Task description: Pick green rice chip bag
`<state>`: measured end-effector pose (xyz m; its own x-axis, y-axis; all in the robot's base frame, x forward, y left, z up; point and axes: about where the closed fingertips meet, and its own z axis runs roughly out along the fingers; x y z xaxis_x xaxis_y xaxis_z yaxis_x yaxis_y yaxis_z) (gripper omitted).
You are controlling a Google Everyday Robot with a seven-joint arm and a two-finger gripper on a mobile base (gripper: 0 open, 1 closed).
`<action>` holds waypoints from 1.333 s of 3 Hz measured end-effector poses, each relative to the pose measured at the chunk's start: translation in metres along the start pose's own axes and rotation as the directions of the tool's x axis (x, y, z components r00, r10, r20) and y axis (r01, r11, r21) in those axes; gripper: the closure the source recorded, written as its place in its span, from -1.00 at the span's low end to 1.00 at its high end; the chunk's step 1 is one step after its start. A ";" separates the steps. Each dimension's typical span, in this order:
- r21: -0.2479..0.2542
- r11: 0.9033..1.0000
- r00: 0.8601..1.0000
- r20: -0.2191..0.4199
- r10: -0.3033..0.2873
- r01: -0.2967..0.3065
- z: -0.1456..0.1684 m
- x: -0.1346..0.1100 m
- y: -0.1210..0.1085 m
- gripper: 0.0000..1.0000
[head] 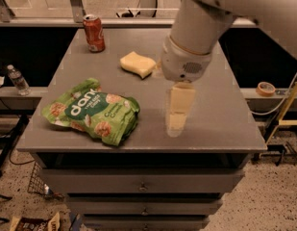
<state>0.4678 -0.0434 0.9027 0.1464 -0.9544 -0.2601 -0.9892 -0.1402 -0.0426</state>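
The pale cream hand [177, 113] hangs from the robot's thick white arm [201, 30] and points down over the middle of the grey metal desk [220, 114], a little toward the near edge. From where I stand I cannot tell whether it is open or closed.

The crinkled, glossy green rice chip bag [92, 110] lies flat to the left of the hand, by the desk's near-left corner and apart from the hand. The pale yellow sponge [137, 64] sits farther back, just left of the arm's wrist. The red soda can [94, 32] stands upright at the far-left corner. A small clear plastic bottle [17, 79] stands on the ledge left of the desk.
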 end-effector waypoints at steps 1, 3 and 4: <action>-0.010 1.000 1.000 0.005 -0.019 0.019 0.007 -0.009 -0.004 -1.00; -0.009 0.997 0.997 -0.026 -0.071 0.070 0.015 -0.035 -0.035 -1.00; -0.013 0.998 0.998 -0.026 -0.058 0.058 0.017 -0.058 -0.066 -1.00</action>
<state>0.5245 0.0255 0.9043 0.2036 -0.9511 -0.2324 -0.9790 -0.1987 -0.0449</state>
